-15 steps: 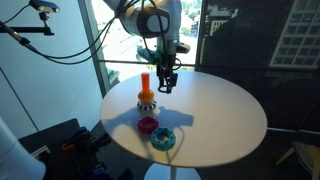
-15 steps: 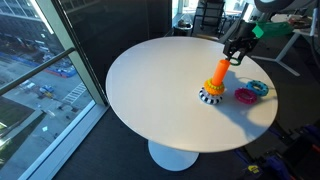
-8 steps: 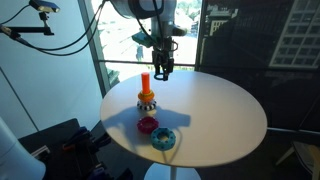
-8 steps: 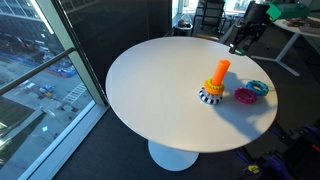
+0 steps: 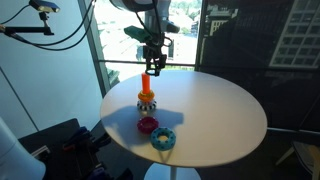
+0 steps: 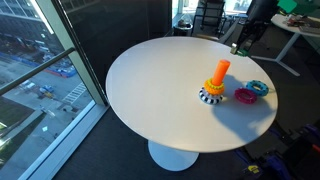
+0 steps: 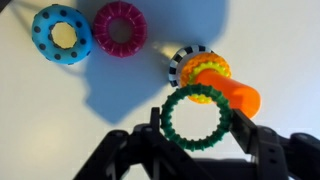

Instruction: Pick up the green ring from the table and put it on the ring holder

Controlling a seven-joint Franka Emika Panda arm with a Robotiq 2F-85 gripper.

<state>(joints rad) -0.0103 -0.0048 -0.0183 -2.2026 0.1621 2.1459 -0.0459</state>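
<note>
My gripper [image 7: 197,125] is shut on the green ring [image 7: 197,143], a thin dark-green toothed ring with a wide open centre. It hangs high above the round white table [image 5: 220,115]. The ring holder [image 7: 215,84], an orange peg on a round base with dark and yellowish toothed rings at its foot, lies just past the ring in the wrist view. In both exterior views the gripper [image 5: 154,64] [image 6: 240,45] is up in the air above and slightly aside of the peg [image 5: 146,88] [image 6: 219,73]. The ring itself is too small to make out there.
A red toothed ring [image 7: 119,27] [image 5: 148,125] [image 6: 245,96] and a light-blue dotted ring [image 7: 61,34] [image 5: 163,139] [image 6: 259,87] lie on the table beside the holder. Windows and a cable run behind the table; office chairs stand at the back.
The gripper has risen with the green ring and shifted towards the orange peg. The rings on the table have not moved.
</note>
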